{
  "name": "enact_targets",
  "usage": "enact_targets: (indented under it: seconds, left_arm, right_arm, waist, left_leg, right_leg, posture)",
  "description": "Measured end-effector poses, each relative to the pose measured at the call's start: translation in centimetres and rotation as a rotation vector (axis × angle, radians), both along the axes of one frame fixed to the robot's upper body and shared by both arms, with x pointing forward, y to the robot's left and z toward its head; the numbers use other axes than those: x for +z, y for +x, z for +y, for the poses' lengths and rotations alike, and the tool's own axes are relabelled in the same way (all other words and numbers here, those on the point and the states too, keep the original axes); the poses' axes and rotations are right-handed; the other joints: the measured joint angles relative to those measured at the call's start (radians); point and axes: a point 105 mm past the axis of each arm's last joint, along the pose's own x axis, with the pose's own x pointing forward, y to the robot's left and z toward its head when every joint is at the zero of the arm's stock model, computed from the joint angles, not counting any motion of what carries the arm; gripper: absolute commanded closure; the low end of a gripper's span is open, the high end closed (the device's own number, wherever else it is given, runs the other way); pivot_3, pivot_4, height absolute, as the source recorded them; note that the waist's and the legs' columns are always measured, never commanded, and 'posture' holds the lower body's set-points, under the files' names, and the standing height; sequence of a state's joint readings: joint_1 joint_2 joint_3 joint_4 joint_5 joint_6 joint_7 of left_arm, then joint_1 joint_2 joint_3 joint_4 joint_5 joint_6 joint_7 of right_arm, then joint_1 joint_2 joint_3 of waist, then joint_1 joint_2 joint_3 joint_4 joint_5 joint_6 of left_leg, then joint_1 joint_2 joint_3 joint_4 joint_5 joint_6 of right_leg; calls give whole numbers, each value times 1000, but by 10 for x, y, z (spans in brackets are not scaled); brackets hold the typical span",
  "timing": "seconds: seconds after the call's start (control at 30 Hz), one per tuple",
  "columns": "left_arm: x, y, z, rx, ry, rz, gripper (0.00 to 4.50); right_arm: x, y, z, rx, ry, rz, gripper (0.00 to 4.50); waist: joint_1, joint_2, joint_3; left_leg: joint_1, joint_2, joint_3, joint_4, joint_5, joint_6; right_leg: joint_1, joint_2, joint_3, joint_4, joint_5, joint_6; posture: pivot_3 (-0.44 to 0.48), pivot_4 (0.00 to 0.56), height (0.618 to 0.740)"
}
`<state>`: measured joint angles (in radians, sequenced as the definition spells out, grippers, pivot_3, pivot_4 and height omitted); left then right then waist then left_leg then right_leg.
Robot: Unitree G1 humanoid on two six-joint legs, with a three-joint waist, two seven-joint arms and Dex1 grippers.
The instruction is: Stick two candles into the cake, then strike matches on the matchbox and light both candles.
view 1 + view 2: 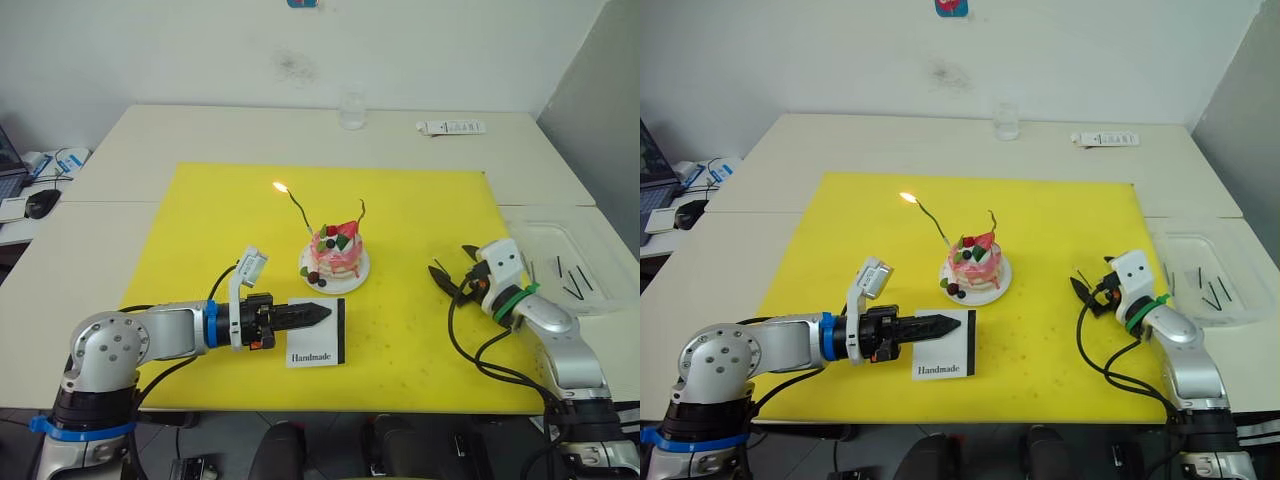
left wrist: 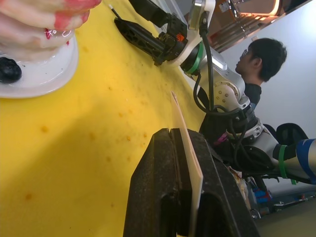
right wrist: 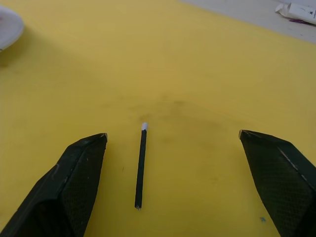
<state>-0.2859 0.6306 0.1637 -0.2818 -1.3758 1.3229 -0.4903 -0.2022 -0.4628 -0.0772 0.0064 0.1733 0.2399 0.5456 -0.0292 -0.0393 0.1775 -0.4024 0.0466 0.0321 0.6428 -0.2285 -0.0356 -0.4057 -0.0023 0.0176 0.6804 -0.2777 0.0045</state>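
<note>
Candles stand in the cake (image 1: pixel 336 255), which sits on its little white plate near the middle of the yellow mat (image 1: pixel 200 220). The left candle (image 1: pixel 298 212), thin and wavy, leans left and carries a small flame at its tip; the right candle (image 1: pixel 359 214) rises dark and curled, and we see no flame on it. So we judge the sticking-in finished and one candle lit, with the second lighting in hand.

Our left tool (image 1: pixel 322 313) reaches in from the left, its fingers pressed together on the matchbox (image 1: pixel 317 343), a flat white card box with a black strip along its right edge, lying just near of the plate. In the left wrist view the thin card edge sits pinched between the black pads.

Our right tool (image 3: pixel 173 143) hovers low over the mat on the right, fingers spread wide, holding nothing. Between them a match (image 3: pixel 141 167) lies flat: a short, straight dark stick with a pale tip pointing away. More dark sticks rest in the clear plastic tray (image 1: pixel 590 243) further right.

Next, we think, the right tool must close on that slender stick, a fiddly pinch against a flat surface, then carry it to the black strip. A glass (image 1: pixel 352 110) stands at the far side of the worktop.
</note>
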Motion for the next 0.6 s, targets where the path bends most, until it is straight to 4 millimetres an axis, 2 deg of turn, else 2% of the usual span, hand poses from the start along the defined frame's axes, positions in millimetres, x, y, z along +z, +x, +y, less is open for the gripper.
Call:
enact_targets:
  seconds: [0.2,0.3,0.6]
  left_arm:
    - [0,0,0,0,0,0,4500]
    - [0,0,0,0,1,0,4500]
    - [0,0,0,1,2,0,4500]
  right_arm:
    - [-1,3,-1,-27,3,7,25]
    - [-3,4,0,-34,9,25,869]
    - [-7,5,11,-22,-35,54,4059]
  waist:
    - [0,0,0]
    - [0,0,0]
    - [0,-1,-1]
  left_leg:
    - [0,0,0,0,0,0]
    - [0,0,0,0,0,0]
    - [1,-1,0,2,0,0]
  right_leg:
    - [0,0,0,0,0,0]
    - [0,0,0,0,0,0]
    - [2,0,0,0,1,2]
  posture:
    - [0,150,740]
    - [0,150,740]
    - [0,150,740]
